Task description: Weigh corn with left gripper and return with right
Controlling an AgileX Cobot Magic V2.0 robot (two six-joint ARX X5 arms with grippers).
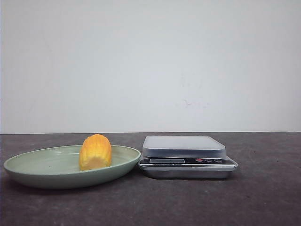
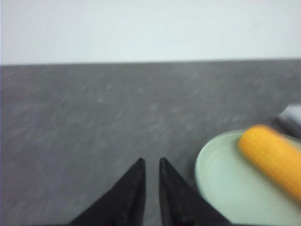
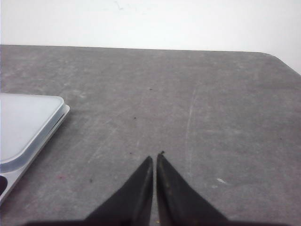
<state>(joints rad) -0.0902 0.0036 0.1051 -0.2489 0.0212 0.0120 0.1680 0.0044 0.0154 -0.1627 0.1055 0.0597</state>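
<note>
Dark grey desk point(image 1: 263, 197): front on, the corn cob point(image 1: 95, 151) lies in my green plate point(image 1: 28, 170), just beside the bare kitchen scale point(image 1: 187, 155). Left wrist: my left hand point(image 2: 151, 163) nearly closed, empty; the round cob could roll. Right wrist: right hand point(image 3: 154, 158) pinched, empty.

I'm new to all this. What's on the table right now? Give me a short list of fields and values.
corn: lying on the plate, cut end toward the camera
plate: pale green, left of the scale, nearly touching it
scale: platform bare, display too small to read
left gripper: fingers nearly together, holding nothing, over bare table beside the plate
right gripper: shut, holding nothing, over bare table beside the scale
table: dark grey
</note>
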